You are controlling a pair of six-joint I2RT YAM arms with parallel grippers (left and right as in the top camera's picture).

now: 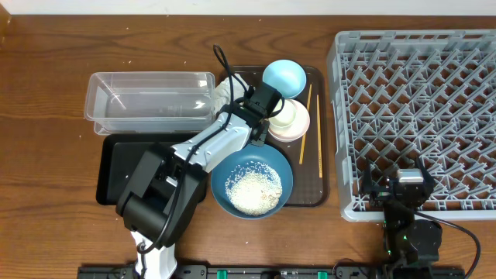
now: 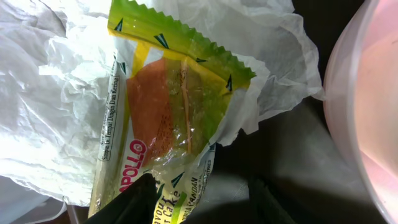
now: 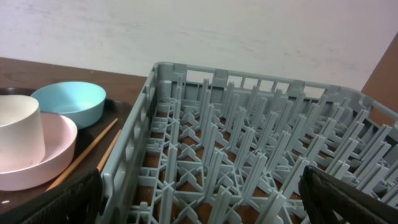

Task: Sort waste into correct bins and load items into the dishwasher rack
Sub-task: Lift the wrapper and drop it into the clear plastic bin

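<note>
Yellow-green snack wrapper [image 2: 168, 106] lies on crumpled white tissue [image 2: 56, 124]; rice [image 1: 253, 191] heaps in the deep-blue bowl [image 1: 263, 159].

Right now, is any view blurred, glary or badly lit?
Overhead: evenly lit and sharp, mild glare on the clear plastic tub. Left wrist: snack wrapper sharp, the pink-rimmed bowl at the right edge blurred. Right wrist: dishwasher rack sharp, bottom corners dark.

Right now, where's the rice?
Overhead, the rice sits in the big blue bowl at the near end of the brown tray, left of the grey rack.
</note>
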